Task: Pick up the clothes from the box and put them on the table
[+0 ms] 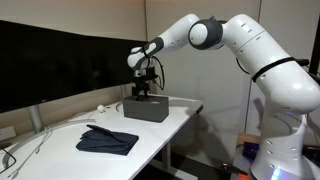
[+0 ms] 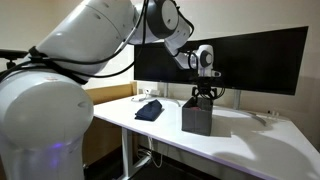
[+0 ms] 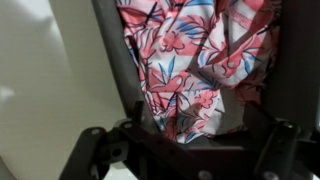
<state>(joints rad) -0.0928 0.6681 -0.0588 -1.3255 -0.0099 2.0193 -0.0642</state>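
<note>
The pink-and-red patterned garment (image 3: 195, 55), printed with flower and blue leaf shapes, lies bunched inside the box (image 3: 112, 50), filling the upper middle of what we see in the wrist view. The gripper (image 3: 195, 120) hangs directly over it. Its dark fingers (image 3: 142, 115) stand wide apart on either side of the cloth, not pinched on it, though we cannot tell whether their tips touch the fabric.

In both exterior views the gripper (image 1: 143, 91) (image 2: 203, 94) sits low at the top of the small dark box (image 1: 146, 108) (image 2: 197, 116), and the patterned cloth is mostly hidden from us by the box walls. The box rests on the white table (image 1: 165, 128) (image 2: 245, 130), near one end of it in an exterior view (image 1: 146, 108).

The dark navy garment (image 1: 108, 141) (image 2: 149, 110) lies loosely folded and flat on the tabletop, apart from the box and touching neither it nor the gripper.

Behind the table we see large black monitors (image 1: 60, 55) (image 2: 255, 55) against the wall, and thin white cables (image 1: 30, 143) trail across the far stretch of the tabletop. The white robot arm (image 1: 255, 50) (image 2: 70, 70) arches over from beside the table, its wrist pointing straight down at the box.
</note>
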